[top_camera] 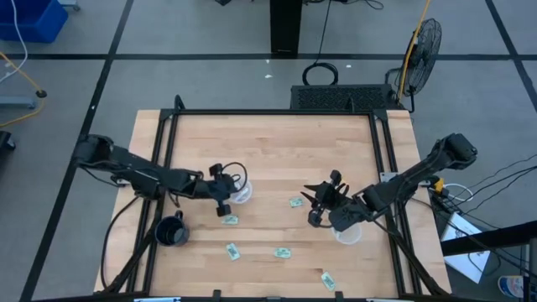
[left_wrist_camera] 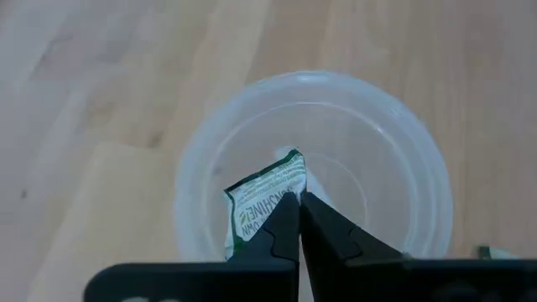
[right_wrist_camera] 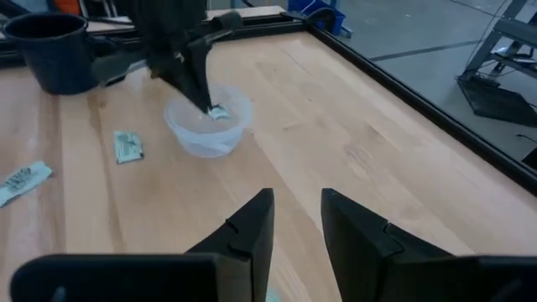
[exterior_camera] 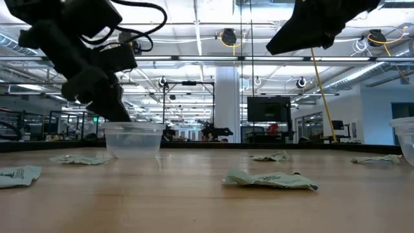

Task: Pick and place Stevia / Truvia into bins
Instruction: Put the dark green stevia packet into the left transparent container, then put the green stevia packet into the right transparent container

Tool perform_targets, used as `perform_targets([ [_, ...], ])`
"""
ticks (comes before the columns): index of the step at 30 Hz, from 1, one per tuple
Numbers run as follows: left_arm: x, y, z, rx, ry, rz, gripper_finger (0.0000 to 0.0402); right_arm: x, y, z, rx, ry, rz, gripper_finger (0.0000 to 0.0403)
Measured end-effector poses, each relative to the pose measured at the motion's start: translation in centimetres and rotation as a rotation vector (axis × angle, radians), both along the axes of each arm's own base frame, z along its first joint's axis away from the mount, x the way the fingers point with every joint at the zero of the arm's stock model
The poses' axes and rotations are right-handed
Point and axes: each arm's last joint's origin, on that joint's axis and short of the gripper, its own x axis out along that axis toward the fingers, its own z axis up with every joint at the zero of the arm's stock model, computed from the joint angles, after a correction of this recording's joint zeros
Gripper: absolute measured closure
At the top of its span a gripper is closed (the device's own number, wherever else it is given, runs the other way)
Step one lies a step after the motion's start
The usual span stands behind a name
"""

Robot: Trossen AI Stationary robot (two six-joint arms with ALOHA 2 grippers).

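My left gripper (top_camera: pixel 223 190) is shut on a green and white sachet (left_wrist_camera: pixel 262 200) over the left clear cup (top_camera: pixel 241 192). The right wrist view also shows this gripper (right_wrist_camera: pixel 204 102), the sachet (right_wrist_camera: pixel 219 111) and the cup (right_wrist_camera: pixel 210 126). My right gripper (right_wrist_camera: pixel 298 220) is open and empty above the table, near the right clear cup (top_camera: pixel 349 231) and a sachet (top_camera: pixel 296 202). More sachets lie flat on the table (top_camera: pixel 230 220), (top_camera: pixel 232 250), (top_camera: pixel 282 252). My left gripper pinches the sachet by one end (left_wrist_camera: pixel 277 210) between its two fingertips. The fingers (right_wrist_camera: pixel 198 84) come from above, pointing down into the cup's mouth. The sachet sticks out past the fingertips at about rim height. I cannot tell whether it touches the cup.
A black mug (top_camera: pixel 170 231) stands near the table's front left. Another sachet (top_camera: pixel 328 280) lies by the front edge. In the low view sachets (exterior_camera: pixel 270 179), (exterior_camera: pixel 81 158) lie around the left cup (exterior_camera: pixel 132 139). A black frame (top_camera: pixel 268 111) runs round the table.
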Motion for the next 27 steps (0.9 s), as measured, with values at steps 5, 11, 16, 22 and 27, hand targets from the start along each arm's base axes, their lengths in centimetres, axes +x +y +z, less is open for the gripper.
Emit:
perform_targets([
  [5,0.8,-0.3,-1.4,-0.044,0.035,-0.046,0.0359,0.0,-0.8,-1.2,0.009,-0.022,-0.026,0.0309],
  [11,1.0,-0.4,-1.3,-0.034,0.016,-0.059,0.0335,0.2,-1.7,-1.9,0.040,0.042,0.046,0.0309],
  [16,0.9,-0.3,-0.7,-0.006,-0.001,-0.086,0.0315,0.6,-2.2,-2.1,0.044,0.044,0.095,0.0305],
  [22,1.2,-0.3,2.1,0.055,-0.060,-0.129,0.0299,0.8,-3.3,-2.8,0.058,0.069,0.135,0.0278],
  [27,1.3,-0.2,5.5,0.123,-0.094,-0.139,0.0298,1.7,-4.4,-4.5,0.126,0.154,0.183,0.0242],
])
